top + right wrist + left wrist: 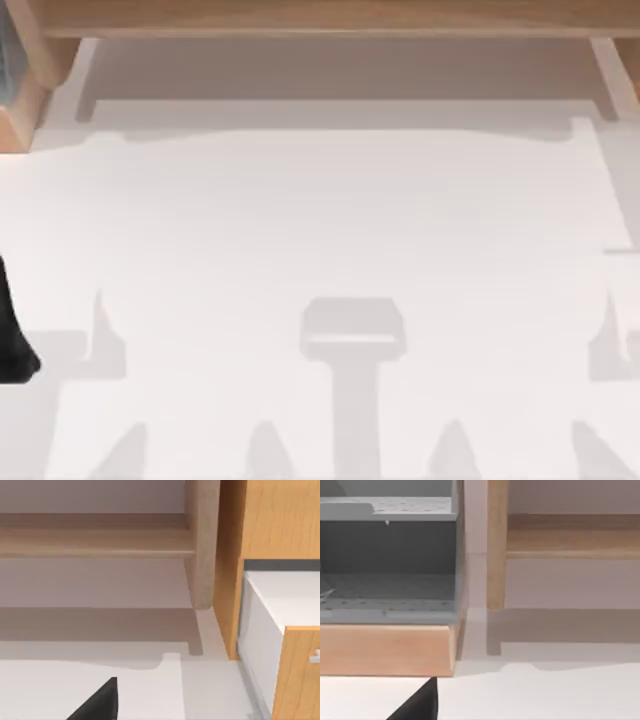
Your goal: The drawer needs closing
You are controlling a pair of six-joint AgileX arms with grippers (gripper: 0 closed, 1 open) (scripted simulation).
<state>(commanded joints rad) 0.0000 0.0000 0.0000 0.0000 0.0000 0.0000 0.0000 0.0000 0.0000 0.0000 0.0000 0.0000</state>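
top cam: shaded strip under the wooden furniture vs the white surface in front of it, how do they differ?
Colour: the shaded strip is grey-beige, while the white surface is plain white.
Enclosure: the shaded strip sits below the wooden furniture. The white surface has no walls.
Shading: the white surface carries distinct grey shadows, and the shaded strip is evenly toned.
Both are flat and wide.

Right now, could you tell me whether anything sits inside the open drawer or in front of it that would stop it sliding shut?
Nothing visible does. The drawer stands pulled out from the wooden frame, its floor bare, and the white surface before it carries only shadows.
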